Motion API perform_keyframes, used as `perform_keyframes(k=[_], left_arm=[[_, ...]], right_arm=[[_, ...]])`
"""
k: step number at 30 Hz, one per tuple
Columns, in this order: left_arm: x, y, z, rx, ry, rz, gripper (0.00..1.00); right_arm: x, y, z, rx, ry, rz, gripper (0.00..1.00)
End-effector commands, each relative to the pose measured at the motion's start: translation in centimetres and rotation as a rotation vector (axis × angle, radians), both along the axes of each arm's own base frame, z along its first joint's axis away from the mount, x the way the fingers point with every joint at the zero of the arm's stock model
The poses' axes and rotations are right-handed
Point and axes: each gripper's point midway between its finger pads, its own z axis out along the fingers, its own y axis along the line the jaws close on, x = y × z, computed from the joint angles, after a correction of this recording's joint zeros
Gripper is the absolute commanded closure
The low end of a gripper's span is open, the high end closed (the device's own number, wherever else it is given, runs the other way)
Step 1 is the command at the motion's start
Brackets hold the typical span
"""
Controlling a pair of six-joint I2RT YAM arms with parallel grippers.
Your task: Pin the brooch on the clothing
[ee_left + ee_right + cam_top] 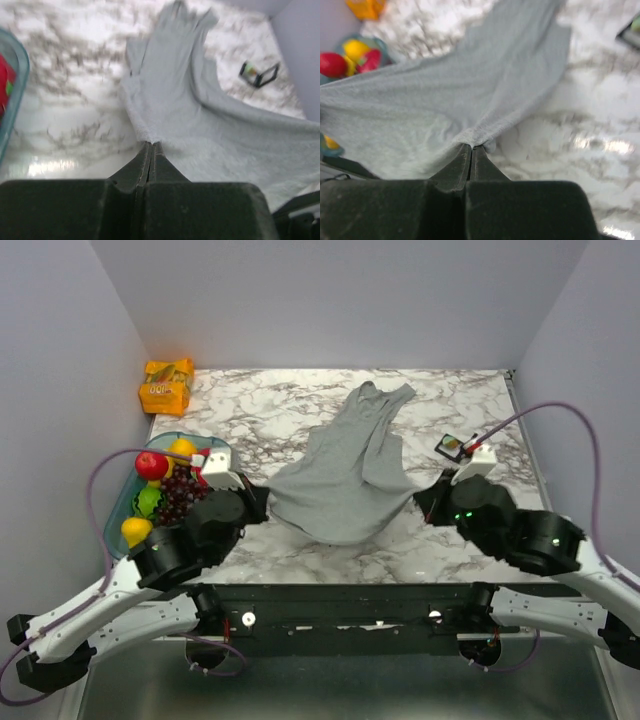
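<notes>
Grey clothing (345, 475) — in left gripper (151, 145), right gripper (471, 147)

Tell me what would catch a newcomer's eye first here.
The grey tank top sprawls across the marble table, its near edge pinched by the shut left pincer and right pincer. The brooch on its black card lies at the right; a teal tray of bright fruit sits left.

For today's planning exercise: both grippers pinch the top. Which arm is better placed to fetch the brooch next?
Right, probably. The brooch lies just beyond the right gripper, on its side of the top; the left gripper would have to reach across it.
</notes>
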Motion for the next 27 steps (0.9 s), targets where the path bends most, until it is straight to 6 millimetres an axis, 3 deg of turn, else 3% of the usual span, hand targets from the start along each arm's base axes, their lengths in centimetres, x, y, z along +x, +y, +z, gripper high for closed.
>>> perform_keyframes(k=[1,2,3,5,6,7,9,10,11,12,14,16,20,24,26,27], left_arm=[[0.9,3.9,13.6,-0.009,-0.358,0.097,1.00],[0.7,4.2,15.6,-0.026,-0.404,0.093,1.00],[0.1,4.6,19.4,-0.101,-0.479,0.086,1.00],[-0.4,5.3,22.8,-0.087,-0.563,0.078,1.00],[-1.0,6.0,25.8,-0.124,-0.619,0.079,1.00],[-1.5,5.9,27.4,-0.132,-0.658,0.053,1.00],[-2.4,6.6,30.7,-0.147,-0.727,0.044,1.00],[-2.7,6.4,31.8,-0.139,-0.760,0.021,1.00],[-3.0,6.5,32.7,-0.137,-0.783,0.013,1.00],[-3.4,6.8,33.9,-0.156,-0.805,0.009,1.00],[-3.7,6.8,35.0,-0.163,-0.829,0.000,1.00],[-3.7,6.7,35.7,-0.163,-0.837,-0.002,1.00],[-2.5,6.0,34.9,-0.123,-0.802,0.027,1.00],[1.1,3.2,31.0,0.039,-0.715,0.087,1.00],[2.6,2.2,29.7,0.118,-0.696,0.110,1.00],[3.9,0.8,28.5,0.158,-0.671,0.103,1.00]], right_arm=[[0.7,-5.5,10.7,-0.059,-0.283,-0.082,0.99],[0.6,-6.1,12.8,-0.091,-0.346,-0.064,0.99],[0.2,-6.9,15.9,-0.043,-0.409,-0.060,0.99],[-0.2,-7.6,20.2,-0.031,-0.534,-0.042,0.99],[-0.6,-7.4,21.7,-0.015,-0.578,-0.007,0.99],[-1.6,-8.7,25.0,0.055,-0.643,-0.014,0.99],[-2.0,-8.5,27.5,0.028,-0.711,0.029,0.99],[-2.8,-9.6,29.7,0.066,-0.754,0.023,0.99],[-3.0,-9.8,30.7,0.059,-0.782,0.030,0.99],[-2.9,-8.8,31.3,0.053,-0.796,0.058,0.99],[-3.5,-9.1,32.9,0.069,-0.834,0.074,0.99],[-3.3,-8.1,33.4,0.068,-0.845,0.095,0.99],[-1.7,-6.7,32.7,0.014,-0.826,0.069,0.99],[1.2,-4.7,30.2,-0.093,-0.766,-0.005,0.99],[2.8,-2.8,28.6,-0.142,-0.742,-0.004,0.99],[3.4,-1.9,28.2,-0.141,-0.739,0.019,0.99]])
